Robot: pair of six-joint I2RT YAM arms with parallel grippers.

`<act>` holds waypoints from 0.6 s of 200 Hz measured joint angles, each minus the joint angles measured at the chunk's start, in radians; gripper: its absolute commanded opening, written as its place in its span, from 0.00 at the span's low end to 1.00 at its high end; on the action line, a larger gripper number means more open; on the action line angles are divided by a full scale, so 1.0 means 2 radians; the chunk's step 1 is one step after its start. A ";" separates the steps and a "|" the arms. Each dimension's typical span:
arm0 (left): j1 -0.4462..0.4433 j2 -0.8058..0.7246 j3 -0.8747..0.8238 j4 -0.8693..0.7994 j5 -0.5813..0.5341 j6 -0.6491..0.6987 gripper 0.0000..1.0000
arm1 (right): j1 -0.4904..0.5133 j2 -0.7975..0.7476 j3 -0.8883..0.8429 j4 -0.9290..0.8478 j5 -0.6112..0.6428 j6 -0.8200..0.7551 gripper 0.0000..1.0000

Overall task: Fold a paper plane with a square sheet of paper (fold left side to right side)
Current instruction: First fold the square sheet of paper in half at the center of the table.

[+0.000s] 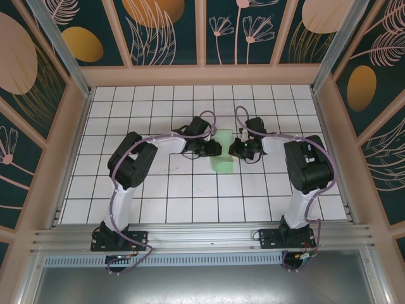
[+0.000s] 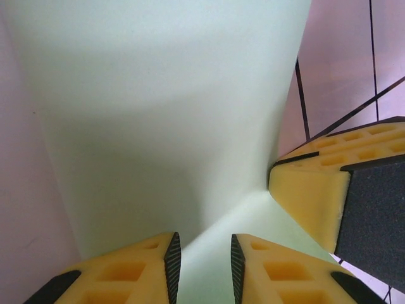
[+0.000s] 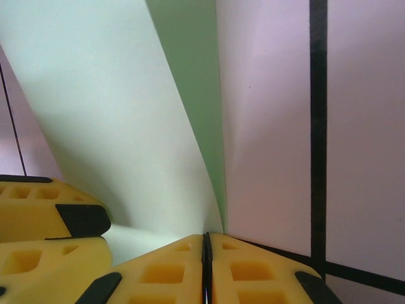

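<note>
Mint-green square sheet of paper (image 1: 222,164) lies mid-way up the counter (image 1: 158,190). The right pincer (image 3: 206,250) is pinched tight on its lifted edge, while the left pincer (image 2: 202,258) hovers slightly ajar (gripping nothing). With one corner unpinned, the fold may skew.

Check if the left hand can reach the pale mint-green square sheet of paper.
Likely yes: the left hand sits over the pale mint-green square sheet of paper, fingers slightly apart with paper between them. The right hand, shut on the paper close beside it, crowds but doesn't block it.
</note>
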State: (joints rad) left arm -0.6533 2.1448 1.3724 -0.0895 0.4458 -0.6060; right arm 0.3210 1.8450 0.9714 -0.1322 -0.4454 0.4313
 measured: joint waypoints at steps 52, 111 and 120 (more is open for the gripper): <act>0.020 -0.031 -0.049 0.015 -0.001 0.006 0.27 | 0.000 0.001 0.001 0.000 0.000 -0.003 0.12; 0.039 -0.072 -0.065 0.016 -0.017 0.006 0.24 | 0.001 0.001 0.002 -0.001 0.000 -0.003 0.12; 0.039 -0.076 -0.064 0.022 -0.015 0.006 0.24 | 0.001 0.001 0.002 -0.002 0.000 -0.003 0.12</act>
State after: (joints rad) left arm -0.5762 1.9926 1.2434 -0.0463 0.4164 -0.5945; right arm 0.3225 1.8469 0.9756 -0.1356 -0.4454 0.4244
